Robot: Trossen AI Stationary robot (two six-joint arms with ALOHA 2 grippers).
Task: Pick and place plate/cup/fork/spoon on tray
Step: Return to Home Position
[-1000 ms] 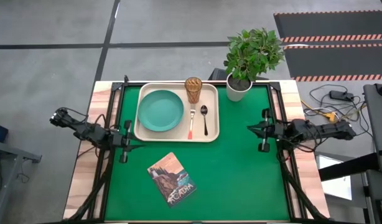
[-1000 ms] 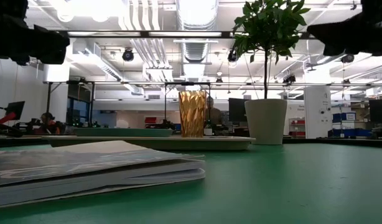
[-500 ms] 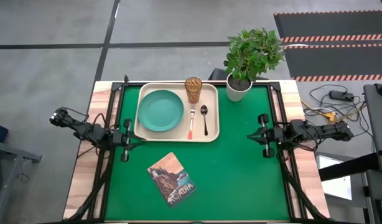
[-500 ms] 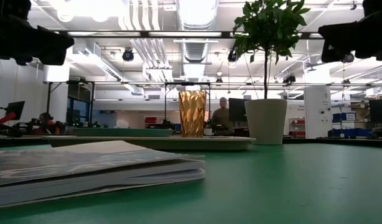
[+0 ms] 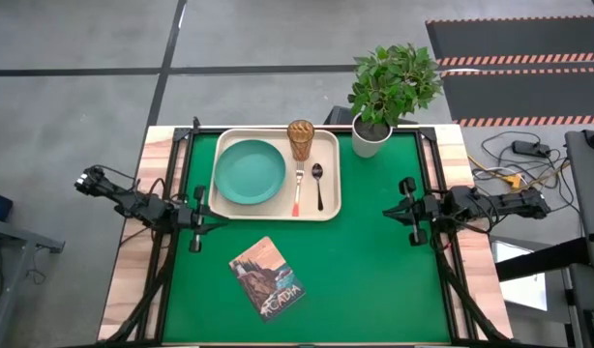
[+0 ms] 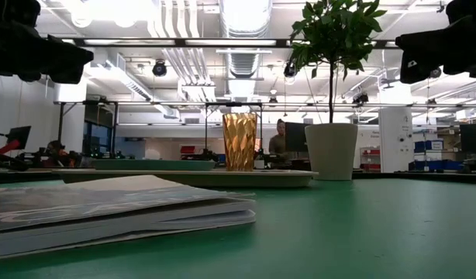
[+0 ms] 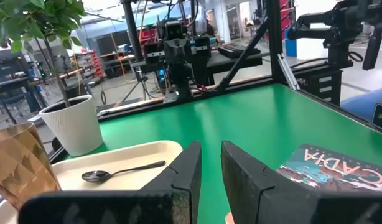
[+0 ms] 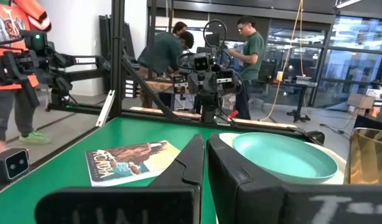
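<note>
We are watching the run wind down: over the last second only the right hand (image 5: 392, 210) has shifted, by a small amount, well to the right of the tray (image 5: 268, 215), while the left hand (image 5: 212, 220) is holding the same spot just off the tray's near left corner. Nothing on the tray has moved. The plate (image 5: 249, 172) is sitting in the tray's left half, the cup (image 5: 300, 139) is standing upright at the far rim, and the fork (image 5: 298, 191) and the spoon (image 5: 318, 186) are lying side by side to the right of the plate, the spoon on the right. We are judging that all four pieces are placed and only the retreat is left. Each wrist view is showing its own fingers drawn close together, only a slim gap between them and nothing clamped. Some things are staying out of sight. From the low view the tray's rim is hiding the fork and spoon, leaving only the plate's edge and the cup (image 6: 240, 142) showing above it, and the arms are cut off at the top corners. The left wrist view is catching the spoon (image 7: 119, 172) but only part of the cup. The book (image 5: 267, 277) and the plant pot (image 5: 371, 138) are resting on the green surface (image 5: 374, 280), clear of the tray.
</note>
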